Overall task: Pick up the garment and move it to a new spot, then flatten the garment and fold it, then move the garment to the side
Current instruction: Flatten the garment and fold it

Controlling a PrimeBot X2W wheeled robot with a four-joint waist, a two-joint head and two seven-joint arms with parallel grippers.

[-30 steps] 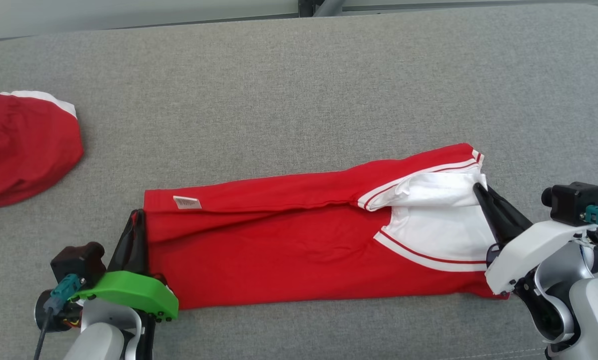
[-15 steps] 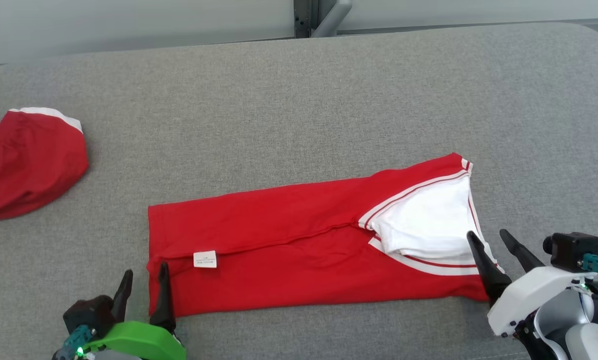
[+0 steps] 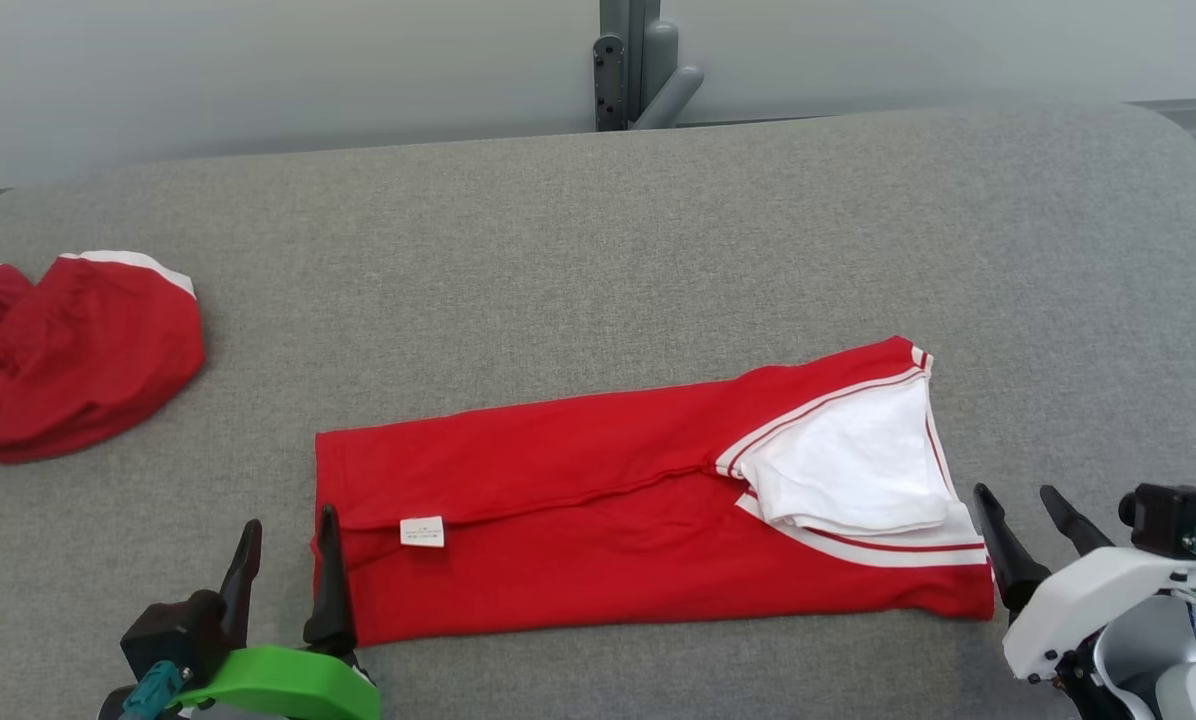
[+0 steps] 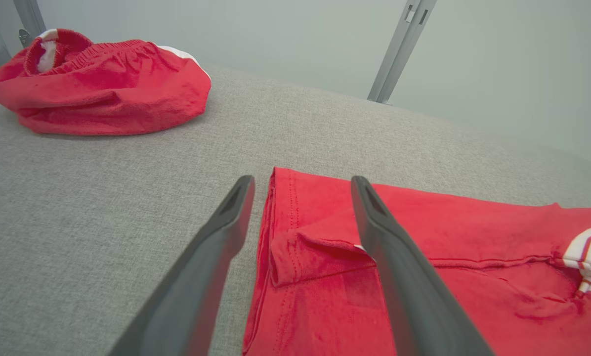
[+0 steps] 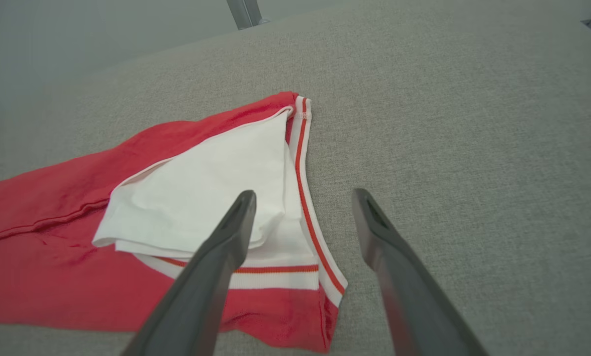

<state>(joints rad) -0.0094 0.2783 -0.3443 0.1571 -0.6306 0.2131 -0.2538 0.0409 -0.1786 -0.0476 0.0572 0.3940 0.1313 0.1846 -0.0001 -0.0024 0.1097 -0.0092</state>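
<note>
The left gripper (image 3: 289, 520) holds its two dark fingers (image 3: 331, 585) spread wide, nothing between them but air. In the left wrist view one finger hangs over the near corner of the garment (image 3: 578, 520) and the other over bare grey cloth, with the garment's short hem running between them. Whether either finger touches the fabric cannot be told.

The right gripper (image 3: 1013, 492) is likewise spread and empty-handed at the opposite end. In the right wrist view one finger lies across the edge of a white sleeve (image 3: 848, 465) trimmed in red and white stripes, and the other stands over the open surface.

The garment, a red shirt folded lengthwise into a long band, lies flat near the front of the grey padded surface (image 3: 558, 250), with a small white label (image 3: 422, 531) on its fold near the left end. A second red garment (image 3: 78, 360), crumpled, sits well apart at the far left. A grey metal post (image 3: 638, 70) rises behind the surface.
</note>
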